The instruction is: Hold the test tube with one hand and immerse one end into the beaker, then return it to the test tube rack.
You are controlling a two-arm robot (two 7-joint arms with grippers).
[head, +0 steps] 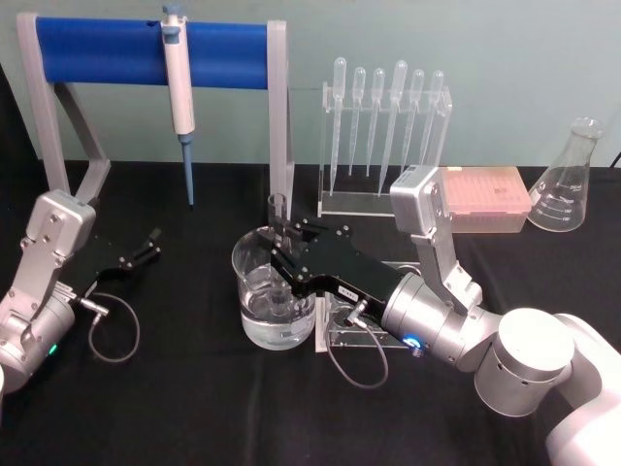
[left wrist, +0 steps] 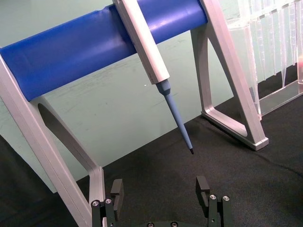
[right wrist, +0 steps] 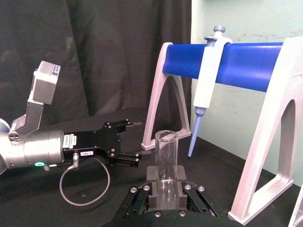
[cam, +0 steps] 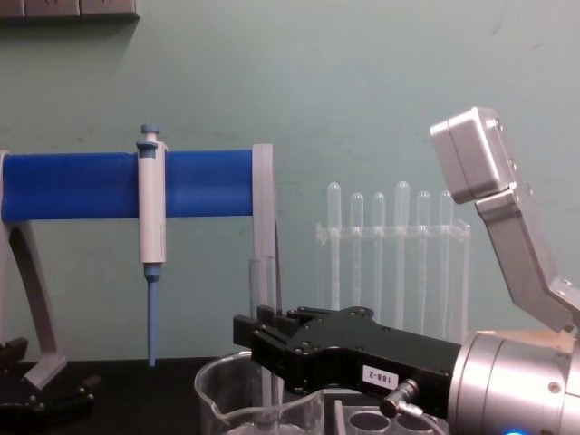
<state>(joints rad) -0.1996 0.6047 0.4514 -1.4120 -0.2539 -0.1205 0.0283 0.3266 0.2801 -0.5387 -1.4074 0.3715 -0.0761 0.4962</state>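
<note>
One outstretched right gripper [head: 284,245] grips test tube [head: 277,208] in beaker [head: 254,313]; left gripper's [head: 152,245] jaws spread.

Behind your bench [head: 126,427]: plain pale green wall [cam: 362,91] along the far edge. Black cloth [head: 213,408] covers the whole top. Dark curtain [right wrist: 94,56] hangs past the left edge. Lighting looks even throughout.

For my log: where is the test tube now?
The test tube stands upright near the head view's centre, gripped by the right gripper, its lower part inside the beaker, in front of the blue stand.
</note>
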